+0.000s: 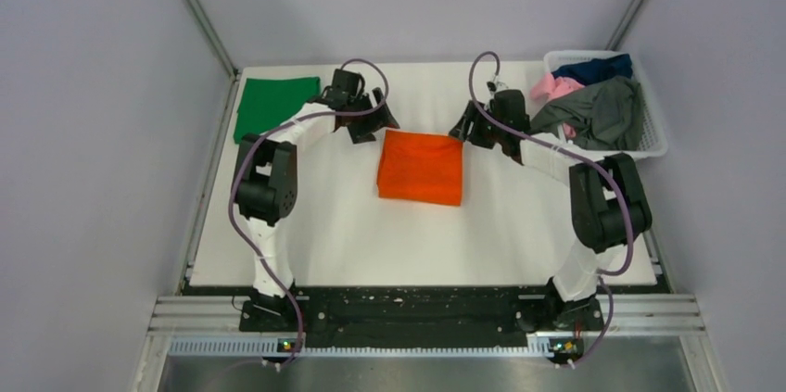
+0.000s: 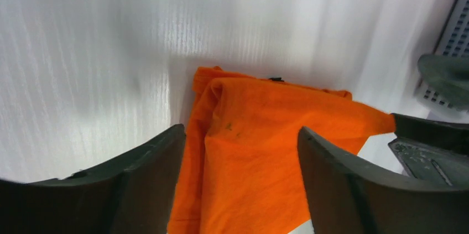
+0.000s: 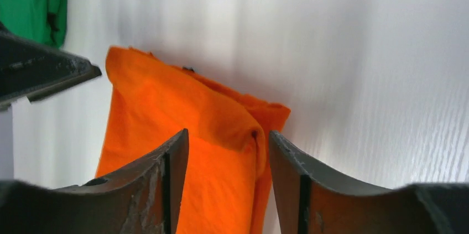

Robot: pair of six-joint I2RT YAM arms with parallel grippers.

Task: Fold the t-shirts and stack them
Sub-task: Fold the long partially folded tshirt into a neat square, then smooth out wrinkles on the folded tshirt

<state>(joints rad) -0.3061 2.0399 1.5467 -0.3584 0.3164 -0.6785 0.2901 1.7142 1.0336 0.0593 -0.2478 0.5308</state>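
The bright orange t-shirt point(image 1: 421, 167) lies folded into a rectangle in the middle of the white table. My left gripper point(image 1: 371, 123) hovers open at its far left corner and my right gripper point(image 1: 468, 128) hovers open at its far right corner. In the left wrist view the orange cloth point(image 2: 276, 118) lies below the spread jaws of the left gripper point(image 2: 240, 134). In the right wrist view the orange fold point(image 3: 166, 101) lies below the open right gripper point(image 3: 228, 134). A folded green t-shirt point(image 1: 273, 103) lies at the far left; it also shows in the right wrist view point(image 3: 33, 1).
A white lattice basket point(image 1: 653, 137) stands at the far right and holds a grey shirt point(image 1: 593, 114), a pink one point(image 1: 553, 88) and a navy one point(image 1: 593, 68). Grey walls close in the table on the left, the back and the right.
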